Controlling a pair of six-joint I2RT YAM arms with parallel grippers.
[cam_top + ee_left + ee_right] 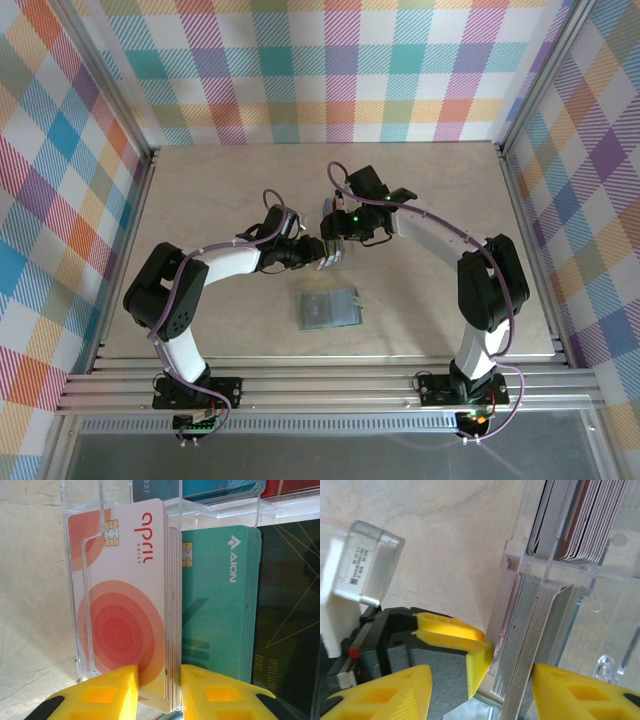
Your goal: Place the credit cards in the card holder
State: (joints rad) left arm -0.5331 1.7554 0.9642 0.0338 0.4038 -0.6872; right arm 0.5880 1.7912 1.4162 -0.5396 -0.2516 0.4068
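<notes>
The credit cards stand in stacks in a clear plastic tray (80,580): a pink-and-red stack (125,610), a teal stack (220,605) and a dark one (290,630). My left gripper (159,682) is shut on the lower edge of the pink stack, one yellow finger (100,692) on its face and the other behind it. My right gripper (481,680) stands open around the same card stack (530,645), with its right finger (580,695) against the stack's far side. The left gripper's fingertip (479,665) lies between the right gripper's jaws. The grey-green card holder (330,308) lies flat on the table, nearer than both grippers (325,245).
More cards, blue (220,487) and red (290,487), fill the tray's far row. Both arms curve in to meet at mid-table. A pale labelled block (365,565) sits above the left wrist. Checked walls and aluminium rails (320,385) bound the beige table (220,190).
</notes>
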